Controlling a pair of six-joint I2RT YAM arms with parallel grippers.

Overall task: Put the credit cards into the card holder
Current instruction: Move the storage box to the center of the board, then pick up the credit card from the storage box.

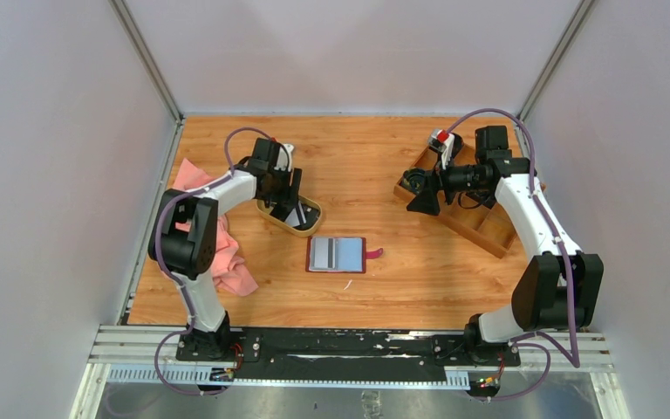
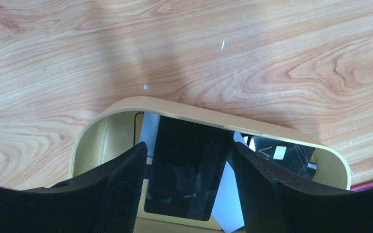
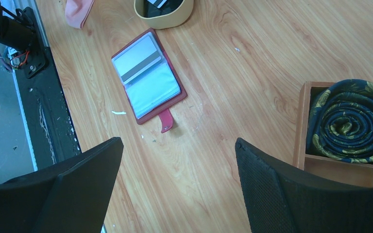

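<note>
Credit cards [image 2: 184, 170] in dish [image 2: 194, 108], print illegible

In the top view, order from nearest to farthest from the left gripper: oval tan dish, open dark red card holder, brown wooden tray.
1. Oval tan dish, directly under the left gripper.
2. Dark red card holder, table centre.
3. Brown wooden tray, far right.

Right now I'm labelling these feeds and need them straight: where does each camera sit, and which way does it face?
Top external: fixed above and behind the bases, looking down on the table; both arms show.
Left wrist: on the left arm, looking down into the tan dish; left claw shows.
Right wrist: on the right arm, looking down toward the card holder; right claw shows.
Shared: the tan dish shows in all three.
</note>
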